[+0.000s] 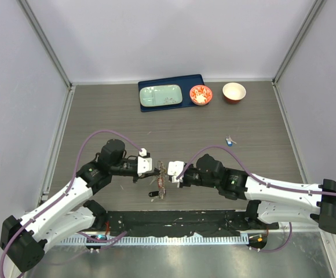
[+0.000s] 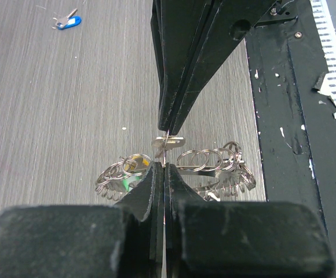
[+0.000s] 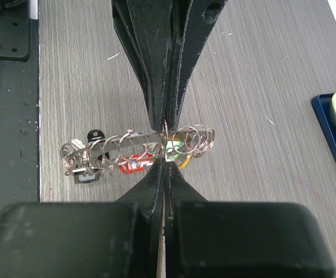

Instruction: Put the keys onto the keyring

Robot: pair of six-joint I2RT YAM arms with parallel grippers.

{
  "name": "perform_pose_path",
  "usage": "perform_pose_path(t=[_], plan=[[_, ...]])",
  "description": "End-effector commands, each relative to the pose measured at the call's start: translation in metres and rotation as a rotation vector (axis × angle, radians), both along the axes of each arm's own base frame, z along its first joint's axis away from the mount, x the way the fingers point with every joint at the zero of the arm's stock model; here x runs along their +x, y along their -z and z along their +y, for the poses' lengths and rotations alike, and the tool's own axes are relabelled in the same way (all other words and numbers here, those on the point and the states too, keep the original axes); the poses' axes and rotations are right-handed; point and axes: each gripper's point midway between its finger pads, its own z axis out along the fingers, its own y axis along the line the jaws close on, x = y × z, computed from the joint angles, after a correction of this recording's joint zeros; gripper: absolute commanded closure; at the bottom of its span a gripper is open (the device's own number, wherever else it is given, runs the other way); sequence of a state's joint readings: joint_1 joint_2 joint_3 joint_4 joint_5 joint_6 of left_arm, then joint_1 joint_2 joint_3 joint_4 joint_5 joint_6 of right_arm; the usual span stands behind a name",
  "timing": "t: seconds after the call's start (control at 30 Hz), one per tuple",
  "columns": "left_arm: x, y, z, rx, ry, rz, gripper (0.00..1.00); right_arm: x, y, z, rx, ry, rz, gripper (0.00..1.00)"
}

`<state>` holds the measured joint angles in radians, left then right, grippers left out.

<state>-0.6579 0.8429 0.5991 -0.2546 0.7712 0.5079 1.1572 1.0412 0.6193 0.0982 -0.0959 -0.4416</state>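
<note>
While one flat metal keyring (image 3: 139, 138) is pinched by left tool (image 2: 165, 147) and right tool (image 3: 165, 143), one blue key (image 2: 69, 22) is seen well beyond it.

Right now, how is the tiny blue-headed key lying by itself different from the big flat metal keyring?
The tiny blue-headed key lies loose on the table, untouched; the big flat metal keyring is pinched between the left gripper and right gripper. The key is far smaller than the keyring. The key is alone; the keyring carries several coloured keys. Both have shiny metal.
</note>
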Motion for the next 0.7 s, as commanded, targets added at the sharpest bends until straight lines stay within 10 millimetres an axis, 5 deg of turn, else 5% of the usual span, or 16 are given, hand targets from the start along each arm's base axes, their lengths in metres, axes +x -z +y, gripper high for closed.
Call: perform_pose_path(t=[0.0,0.67], plan=[[0.0027,-0.0187,-0.0067,-0.057,0.029,-0.051,1.0,-0.0009,-0.037,0.0153,0.103,-0.031,-0.03,0.99],[-0.0004,-0.0215,-0.0097,-0.071,0.043,-0.02,1.0,-0.0036,-0.0433,0.0237,0.134,-0.061,-0.03,0.99]])
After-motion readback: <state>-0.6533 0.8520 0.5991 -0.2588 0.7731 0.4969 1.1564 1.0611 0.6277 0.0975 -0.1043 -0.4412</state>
